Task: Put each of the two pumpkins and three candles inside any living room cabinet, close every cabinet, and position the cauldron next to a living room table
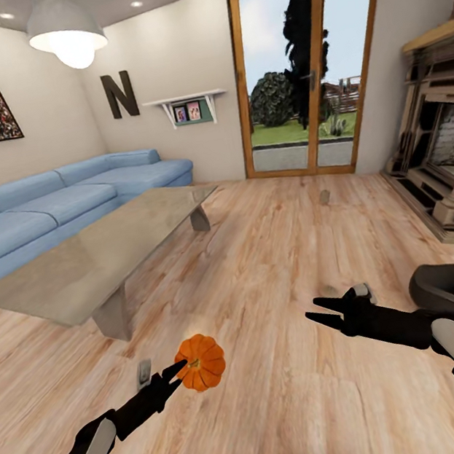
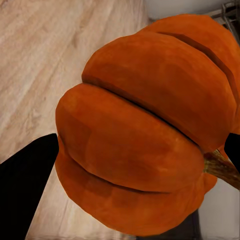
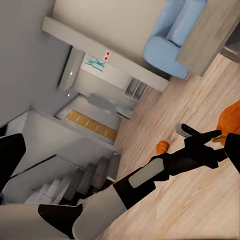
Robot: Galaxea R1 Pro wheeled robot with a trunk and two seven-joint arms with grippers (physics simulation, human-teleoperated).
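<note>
My left gripper [image 1: 176, 373] is shut on a bright orange pumpkin [image 1: 201, 362], low over the wood floor; in the left wrist view the pumpkin [image 2: 145, 135] sits between both black fingers [image 2: 25, 175]. A second pumpkin [image 3: 161, 147] lies on the floor further off. One small tan candle [image 1: 144, 374] stands far ahead near the glass door, and another small tan shape [image 1: 328, 290] sits just beyond my right gripper [image 1: 311, 309], which is open and holds nothing. The black cauldron [image 1: 452, 290] rests right of that arm. The cabinet is out of view.
The low grey glossy table [image 1: 99, 259] stands ahead at the left, with a blue corner sofa [image 1: 47, 209] behind it. A stone fireplace [image 1: 446, 146] fills the right wall. Glass doors [image 1: 298, 75] are at the back. Open wood floor lies between table and fireplace.
</note>
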